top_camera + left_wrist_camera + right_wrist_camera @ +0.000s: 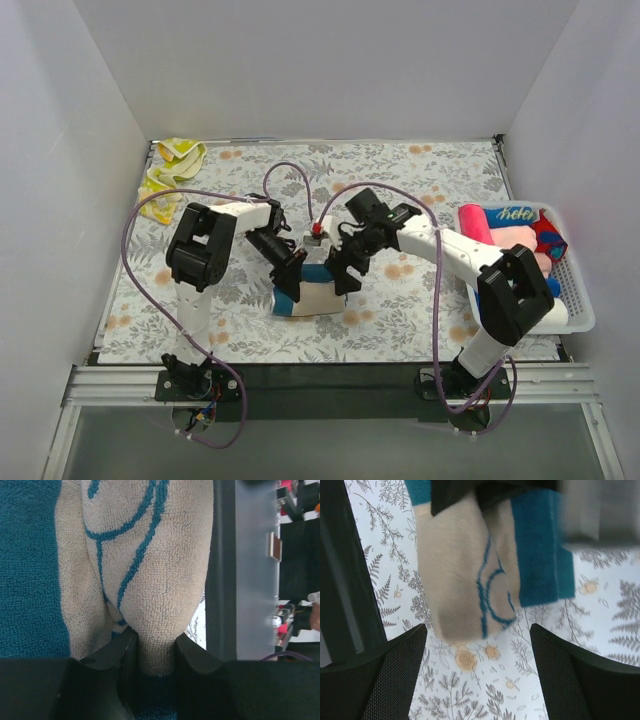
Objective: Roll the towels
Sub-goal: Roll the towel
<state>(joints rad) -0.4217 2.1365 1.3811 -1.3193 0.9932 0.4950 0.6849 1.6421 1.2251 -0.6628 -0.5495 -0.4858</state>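
A tan-and-blue cartoon-print towel point(312, 292) lies partly rolled at the middle of the floral table covering. It fills the left wrist view point(150, 555) and shows in the right wrist view point(470, 575). My left gripper point(288, 272) is shut on a fold of this towel; its fingers point(112, 652) pinch tan cloth. My right gripper point(345, 272) is open over the right end of the towel, with its fingers point(395, 675) spread above it, holding nothing. A yellow patterned towel point(170, 172) lies crumpled at the back left.
A white slotted basket point(580, 300) at the right edge holds several rolled towels, pink point(478, 224), red and blue among them. The floral covering point(420, 320) spans the table. White walls close in the left, back and right sides.
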